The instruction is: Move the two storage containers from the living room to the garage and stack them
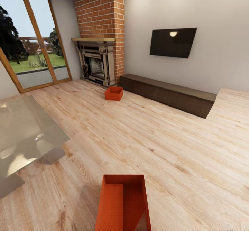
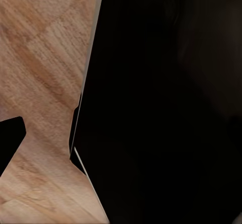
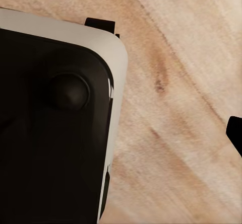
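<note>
Where planks run clear, bench (image 1: 169, 94), glass table (image 1: 24, 137)

Not much of the bot to see here. In the left wrist view there's a big matte black body panel (image 2: 161, 103) with a thin pale edge line, plus a small black tip (image 2: 10, 138) at 9 o'clock. Right wrist view: a black housing (image 3: 50, 133) with a rounded light grey rim, 1 round dark knob (image 3: 70, 90), and a black tip (image 3: 236, 133) at 3 o'clock.
</note>
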Robot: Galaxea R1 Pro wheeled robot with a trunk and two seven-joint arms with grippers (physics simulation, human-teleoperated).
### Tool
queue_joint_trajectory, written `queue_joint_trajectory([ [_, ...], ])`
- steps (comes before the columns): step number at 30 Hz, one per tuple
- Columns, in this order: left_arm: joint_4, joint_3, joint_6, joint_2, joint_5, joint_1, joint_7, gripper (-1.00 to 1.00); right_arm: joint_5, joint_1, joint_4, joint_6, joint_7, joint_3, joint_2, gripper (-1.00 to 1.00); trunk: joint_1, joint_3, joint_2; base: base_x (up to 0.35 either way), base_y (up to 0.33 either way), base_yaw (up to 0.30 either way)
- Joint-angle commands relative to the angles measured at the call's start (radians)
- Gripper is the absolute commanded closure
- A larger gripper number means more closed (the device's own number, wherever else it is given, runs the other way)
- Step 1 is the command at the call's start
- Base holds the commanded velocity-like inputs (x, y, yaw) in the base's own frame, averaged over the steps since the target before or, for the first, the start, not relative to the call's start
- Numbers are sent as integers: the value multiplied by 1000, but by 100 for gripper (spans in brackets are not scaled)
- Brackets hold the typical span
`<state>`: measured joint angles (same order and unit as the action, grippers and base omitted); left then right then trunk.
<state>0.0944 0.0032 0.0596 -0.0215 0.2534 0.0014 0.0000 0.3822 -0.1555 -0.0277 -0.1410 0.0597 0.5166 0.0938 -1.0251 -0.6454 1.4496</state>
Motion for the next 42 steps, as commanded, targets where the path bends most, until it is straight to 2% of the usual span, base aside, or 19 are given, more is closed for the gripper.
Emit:
queue_joint_trajectory([
  [1, 1, 0, 2, 0, 4, 0, 0, -100, 11, -1, -3, -6, 6, 6, 0, -100, 0, -2, 0, 0, 0, 0],
  [42, 1, 0, 2, 0, 4, 0, 0, -100, 11, -1, -3, -8, 5, 6, 0, -100, 0, -69, 0, 0, 0, 0],
])
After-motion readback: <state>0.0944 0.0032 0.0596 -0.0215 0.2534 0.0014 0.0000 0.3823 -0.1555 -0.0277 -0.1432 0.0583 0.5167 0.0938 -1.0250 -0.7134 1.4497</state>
